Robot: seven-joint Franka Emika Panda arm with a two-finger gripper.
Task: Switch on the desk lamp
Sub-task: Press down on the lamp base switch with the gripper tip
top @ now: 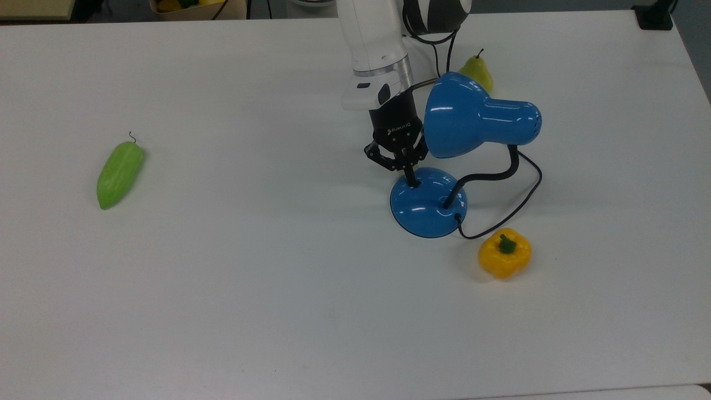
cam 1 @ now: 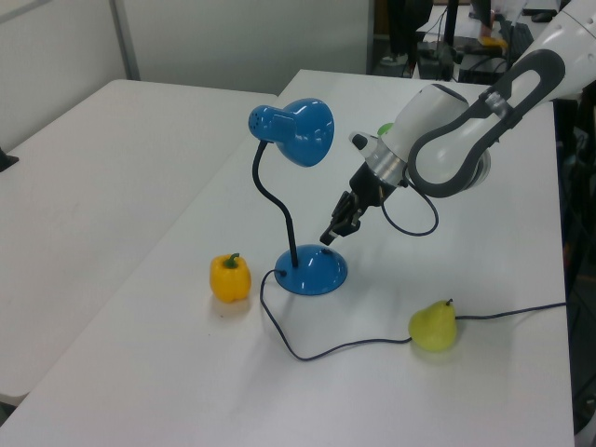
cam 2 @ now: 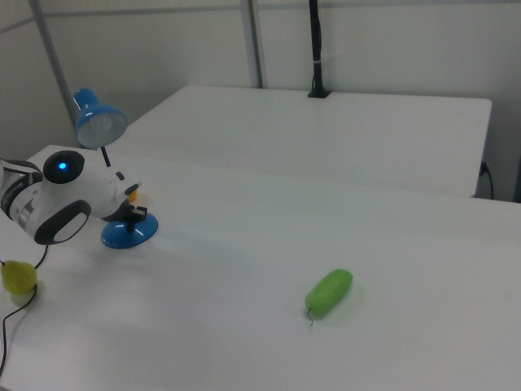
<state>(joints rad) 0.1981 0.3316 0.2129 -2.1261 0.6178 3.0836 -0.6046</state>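
The desk lamp has a glossy blue bell shade (top: 461, 116), a black bent neck and a round blue base (top: 427, 204). It stands right of centre in the top view. Its black cord (top: 522, 200) loops off the base. My gripper (top: 411, 179) is shut, its fingertips pressed together into one point. It points down at the rim of the base on the top view's left, at or just above it. In the left view the gripper (cam 1: 330, 238) hangs a little over the base (cam 1: 312, 273), below the shade (cam 1: 294, 130). The right view shows the shade (cam 2: 98, 124), base (cam 2: 130, 235) and gripper (cam 2: 138, 216).
A yellow bell pepper (top: 504, 253) lies close to the base by the cord. A green pear (top: 476, 71) sits behind the shade, beside the arm. A long green vegetable (top: 120, 173) lies far off at the top view's left. The white table (top: 266, 289) stretches wide in front.
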